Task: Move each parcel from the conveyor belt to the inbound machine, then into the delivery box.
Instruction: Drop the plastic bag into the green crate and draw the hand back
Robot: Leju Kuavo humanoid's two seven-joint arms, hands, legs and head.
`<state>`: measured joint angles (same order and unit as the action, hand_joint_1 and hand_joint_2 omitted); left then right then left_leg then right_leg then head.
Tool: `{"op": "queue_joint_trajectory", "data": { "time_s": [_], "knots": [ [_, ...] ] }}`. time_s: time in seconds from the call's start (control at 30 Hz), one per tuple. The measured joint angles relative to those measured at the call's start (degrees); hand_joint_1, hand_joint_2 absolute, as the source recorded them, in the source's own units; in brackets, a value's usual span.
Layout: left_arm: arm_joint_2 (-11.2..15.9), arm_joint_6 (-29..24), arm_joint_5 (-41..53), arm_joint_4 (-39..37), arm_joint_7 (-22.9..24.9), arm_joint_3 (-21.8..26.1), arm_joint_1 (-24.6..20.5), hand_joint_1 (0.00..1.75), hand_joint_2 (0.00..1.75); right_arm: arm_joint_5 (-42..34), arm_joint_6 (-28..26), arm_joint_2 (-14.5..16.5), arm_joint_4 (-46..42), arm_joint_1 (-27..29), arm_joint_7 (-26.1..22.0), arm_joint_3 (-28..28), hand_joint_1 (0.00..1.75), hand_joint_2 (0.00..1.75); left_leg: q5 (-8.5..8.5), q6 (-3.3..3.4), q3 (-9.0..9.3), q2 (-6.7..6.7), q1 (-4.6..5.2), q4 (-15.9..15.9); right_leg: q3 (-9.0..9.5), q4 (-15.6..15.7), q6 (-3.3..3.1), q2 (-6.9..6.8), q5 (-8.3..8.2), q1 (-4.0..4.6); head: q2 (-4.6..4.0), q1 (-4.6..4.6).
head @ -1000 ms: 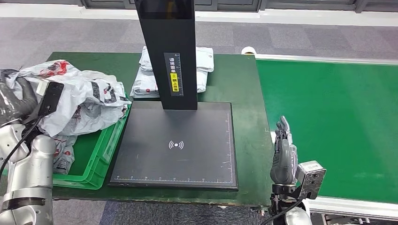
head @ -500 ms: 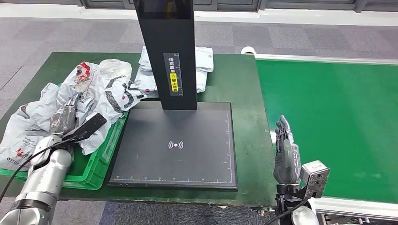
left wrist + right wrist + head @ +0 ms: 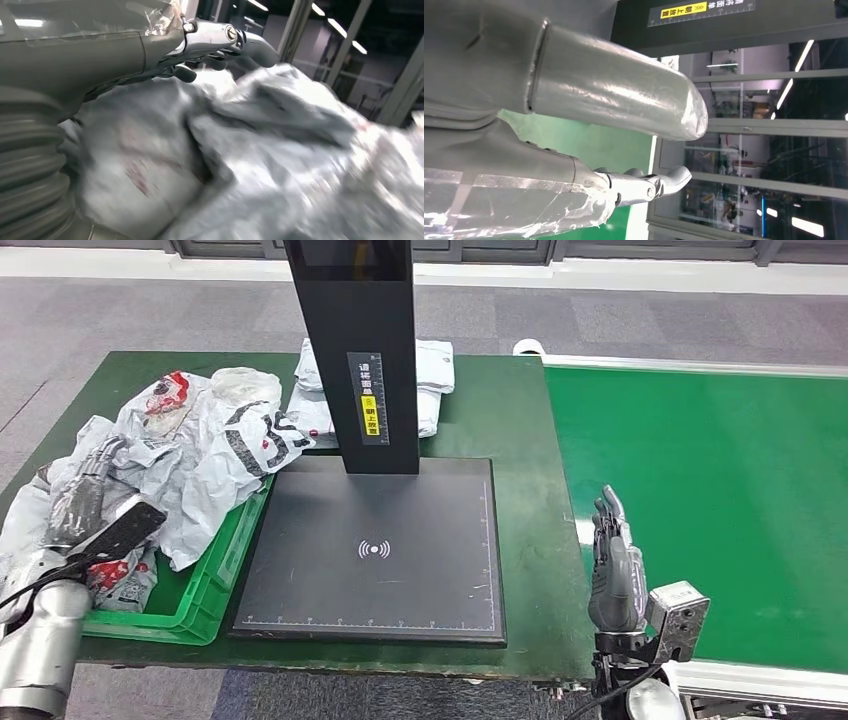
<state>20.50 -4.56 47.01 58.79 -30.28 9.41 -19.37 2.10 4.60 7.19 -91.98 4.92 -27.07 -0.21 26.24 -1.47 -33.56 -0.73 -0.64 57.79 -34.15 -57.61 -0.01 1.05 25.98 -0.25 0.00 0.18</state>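
A heap of white and grey plastic parcels (image 3: 200, 445) lies in and over the green delivery box (image 3: 222, 562) at the left of the table. My left hand (image 3: 85, 495) rests low on the heap's near left side, fingers stretched out, gripping nothing. In the left wrist view its fingers (image 3: 225, 35) reach over crumpled grey parcel film (image 3: 280, 150). The black inbound machine (image 3: 375, 545) has a bare scan plate. My right hand (image 3: 612, 565) stands open and upright between the plate and the green conveyor belt (image 3: 700, 480); in the right wrist view the right hand (image 3: 614, 100) holds nothing.
The machine's black column (image 3: 352, 350) rises at the plate's far edge, with more white parcels (image 3: 432, 380) stacked behind it. The dark green table (image 3: 520, 410) borders the belt. Grey floor lies beyond.
My left hand came down open onto the heap over the box. The right hand has barely moved.
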Motion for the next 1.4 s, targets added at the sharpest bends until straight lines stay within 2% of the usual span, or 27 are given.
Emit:
{"op": "queue_joint_trajectory", "data": {
  "time_s": [0.13,0.3,0.53,0.73,0.87,1.0,1.1,1.17,1.3,1.4],
  "knots": [
    [1.4,2.6,-4.4,2.1,-3.3,4.2,1.2,0.0,1.75,-0.1,0.3,0.0,0.2,0.1,-0.2,-0.6,0.0,0.0,0.0,0.0,-0.01,-0.03,-0.01,0.0,-0.03,0.0,-0.02,0.0,0.02,0.0,0.0,-0.01],
    [1.7,5.7,-8.4,4.2,-5.4,8.0,1.3,0.0,1.75,0.4,0.4,0.0,0.2,0.2,-0.3,-1.3,0.0,0.0,0.0,0.0,-0.01,-0.04,0.0,0.0,-0.02,0.0,-0.04,-0.01,0.03,0.0,0.0,0.0],
    [0.6,16.7,-21.2,9.2,-8.1,11.2,1.3,0.0,1.75,1.1,0.6,0.1,0.2,0.4,-1.0,-1.5,0.0,0.0,0.0,0.0,-0.01,-0.04,0.0,0.0,-0.02,0.0,-0.03,-0.03,0.03,-0.01,0.0,0.0],
    [-0.6,20.2,-23.8,12.1,-8.4,12.1,1.3,0.0,1.75,1.8,0.4,0.1,0.2,0.2,-1.0,-1.5,0.0,0.0,0.0,-0.01,-0.01,-0.04,0.0,0.0,-0.03,0.0,-0.04,-0.04,0.03,-0.01,0.0,-0.01],
    [-2.3,23.0,-25.6,15.1,-7.5,10.9,0.7,0.0,1.75,3.3,0.1,0.1,0.8,-1.2,-0.8,-1.2,0.0,0.0,-0.01,0.0,-0.01,-0.04,0.0,0.0,-0.05,0.0,-0.03,-0.04,0.01,-0.01,0.0,0.0],
    [-4.7,24.2,-29.5,16.2,-3.7,8.3,-3.1,0.0,1.75,3.6,-0.7,0.3,2.0,-3.7,-0.3,-0.1,0.0,0.0,-0.07,0.0,-0.01,-0.13,0.02,0.0,-0.01,0.0,-0.02,-0.1,-0.06,-0.01,0.0,0.0],
    [-7.9,23.4,-33.4,16.4,-0.3,5.6,-5.6,0.0,1.75,4.4,-2.5,0.7,2.8,-5.4,0.4,1.1,0.0,0.0,-0.09,0.01,0.01,-0.16,0.06,0.0,0.01,0.0,0.0,-0.15,-0.09,-0.04,0.0,0.0],
    [-10.8,20.2,-35.0,15.9,1.2,2.3,-6.7,0.0,1.75,5.7,-4.9,1.1,3.5,-6.6,1.2,2.3,0.0,0.0,-0.11,0.02,0.01,-0.21,0.08,0.0,0.02,0.0,0.02,-0.18,-0.1,-0.06,0.0,0.0],
    [-15.9,13.8,-36.9,13.0,1.9,-6.1,-7.9,0.0,1.75,7.6,-9.3,1.5,4.9,-8.8,2.4,5.0,0.0,1.75,-0.11,0.05,0.0,-0.25,0.11,0.0,0.06,0.0,0.04,-0.18,-0.12,-0.09,0.0,0.01],
    [-19.7,10.2,-37.6,10.4,2.1,-10.8,-8.7,0.0,1.75,10.1,-13.9,1.9,5.7,-9.5,2.5,6.7,0.0,1.75,-0.09,0.07,-0.02,-0.28,0.13,0.1,0.03,0.0,0.06,-0.2,-0.13,-0.13,0.0,-0.01]
  ]
}}
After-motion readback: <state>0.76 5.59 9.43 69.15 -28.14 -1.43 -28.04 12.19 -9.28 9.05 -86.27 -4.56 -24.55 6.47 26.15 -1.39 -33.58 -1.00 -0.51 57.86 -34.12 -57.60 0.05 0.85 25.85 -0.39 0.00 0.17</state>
